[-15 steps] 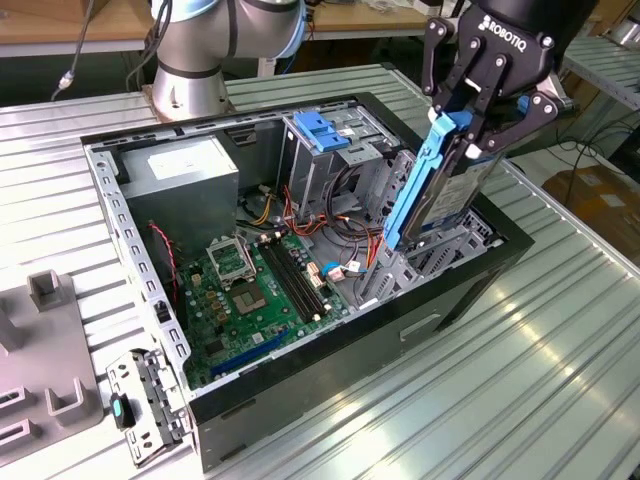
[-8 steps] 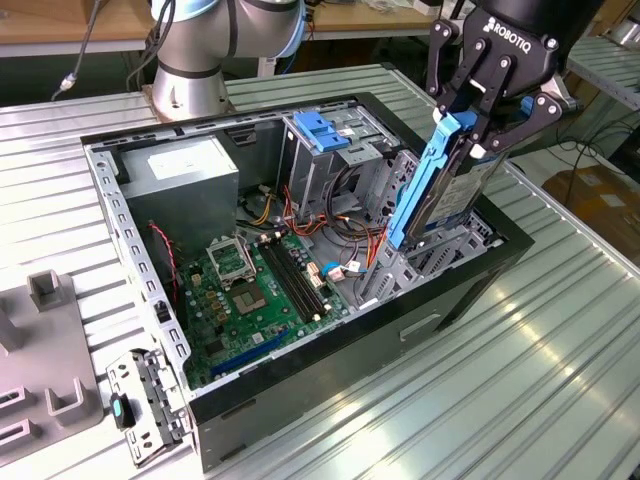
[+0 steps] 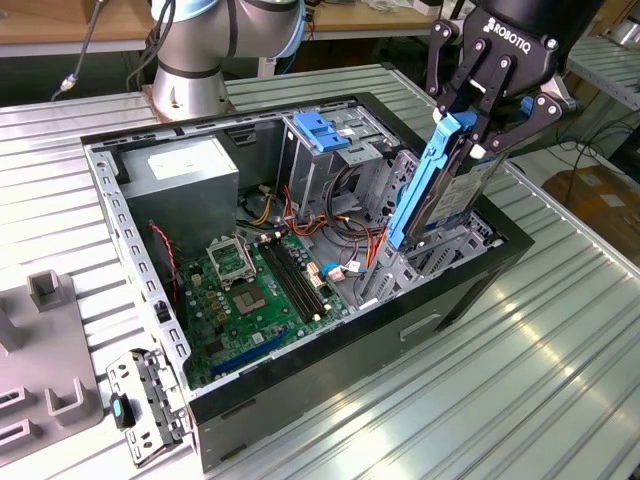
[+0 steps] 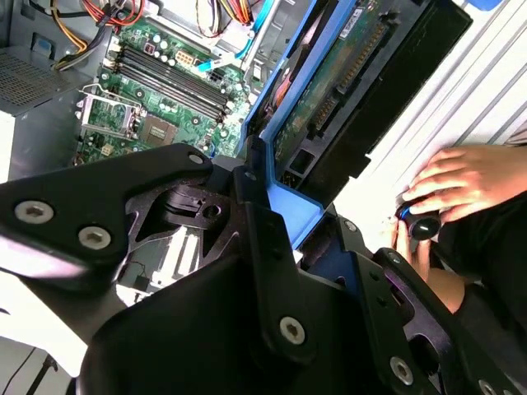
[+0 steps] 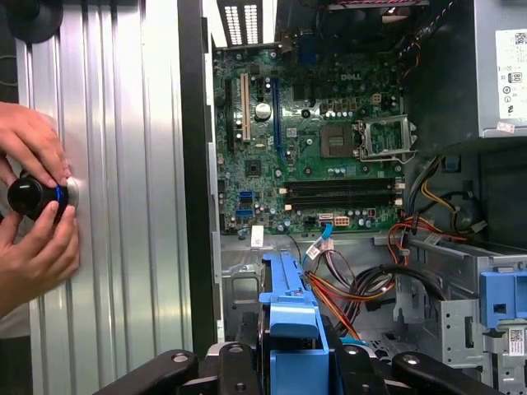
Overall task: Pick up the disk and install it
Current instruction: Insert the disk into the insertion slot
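- The table [image 3: 560, 380] is of ribbed silver metal. Its grooves run over the whole top, and it shines under the light at the exterior view's right.
- Behind the table stand wooden benches [image 3: 60, 25] with cables hanging from them. The grey base of the arm [image 3: 195, 70] sits on the far part of the table.
- An open black computer case [image 3: 330, 385] lies on its side on the table, with the green motherboard [image 3: 250, 290] facing up.
- At the exterior view's left, near the case, there is a grey fixture block [image 3: 45, 350] and a loose metal bracket [image 3: 150, 405].
- In the first wrist view, a person's hands [image 5: 37, 255] hold a small black knob [image 5: 25, 196] on the table, near the case wall.
- The jaws of the black gripper [image 3: 472, 130] are closed on the disk [image 3: 445, 195] and grip its upper end from both sides.
- The disk stands on edge, tilted, over the corner of the case at the exterior view's right. Its blue side rail [image 3: 415, 190] faces the camera.
- Its lower end is down inside the case, by the metal bay. I cannot tell whether it touches the bay.
- In the second wrist view the green circuit board side of the disk [image 4: 346, 74] shows.
- For writing, the gripper body carries white letters.
- The grey power-supply box [image 3: 190, 180] has a white sticker [image 3: 180, 160] with small print.
- The drive cage [image 3: 325, 150] has a blue plastic top.
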Robot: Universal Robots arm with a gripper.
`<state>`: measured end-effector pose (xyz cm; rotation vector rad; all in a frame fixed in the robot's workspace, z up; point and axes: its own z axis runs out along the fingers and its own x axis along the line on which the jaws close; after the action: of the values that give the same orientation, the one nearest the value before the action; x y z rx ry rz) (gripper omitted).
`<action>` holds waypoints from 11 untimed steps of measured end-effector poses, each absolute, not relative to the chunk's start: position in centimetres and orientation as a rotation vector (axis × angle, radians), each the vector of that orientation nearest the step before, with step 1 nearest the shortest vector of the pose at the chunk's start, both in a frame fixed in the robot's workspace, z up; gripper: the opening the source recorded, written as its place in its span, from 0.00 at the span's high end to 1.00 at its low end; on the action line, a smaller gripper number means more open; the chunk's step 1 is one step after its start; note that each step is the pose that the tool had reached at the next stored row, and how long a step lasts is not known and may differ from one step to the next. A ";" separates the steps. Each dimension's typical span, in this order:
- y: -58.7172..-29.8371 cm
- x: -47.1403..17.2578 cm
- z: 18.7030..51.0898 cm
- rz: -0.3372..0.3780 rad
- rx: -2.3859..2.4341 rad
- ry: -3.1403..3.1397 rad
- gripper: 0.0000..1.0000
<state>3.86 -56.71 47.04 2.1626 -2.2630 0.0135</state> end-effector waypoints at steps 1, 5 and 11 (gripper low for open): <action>-56.7 3.9 47.0 0.013 2.163 -2.263 0.63; -56.7 5.1 46.7 0.013 2.167 -2.260 0.63; -56.4 6.0 45.9 0.013 2.207 -2.221 0.63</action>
<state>5.98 -56.39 45.87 2.2069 -2.2206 0.0130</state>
